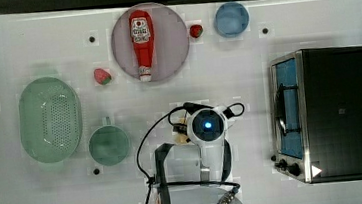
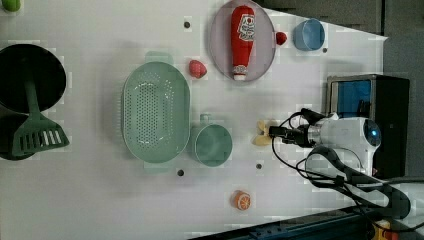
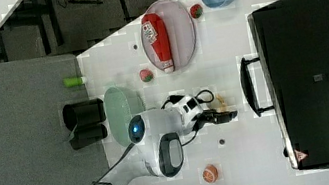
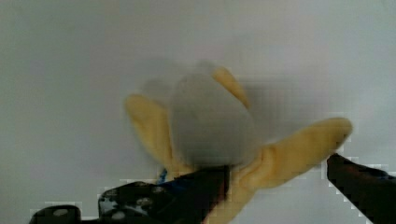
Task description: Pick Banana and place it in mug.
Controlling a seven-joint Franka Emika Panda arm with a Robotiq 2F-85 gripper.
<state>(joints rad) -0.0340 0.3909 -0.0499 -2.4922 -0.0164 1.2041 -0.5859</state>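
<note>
The banana (image 4: pixel 210 126), pale yellow with its peel spread and white flesh showing, lies on the white table right in front of my gripper (image 4: pixel 280 175). The gripper is open, with one dark finger (image 4: pixel 196 191) and the other finger (image 4: pixel 359 186) standing on either side of the banana's lower part. In the left view the banana (image 2: pixel 262 133) lies just past the gripper (image 2: pixel 279 132), to the right of the teal mug (image 2: pixel 213 145). In the top view the mug (image 1: pixel 109 145) stands upright to the left of the arm, and the banana (image 1: pixel 179 139) peeks out beside the wrist.
A green colander (image 2: pixel 156 112) sits next to the mug. A pink plate (image 1: pixel 174 57) carries a ketchup bottle (image 1: pixel 142 43), with two strawberries and a blue cup (image 1: pixel 231 19) nearby. A toaster oven (image 1: pixel 330 112) stands at the top view's right. An orange slice (image 2: pixel 242 200) lies apart.
</note>
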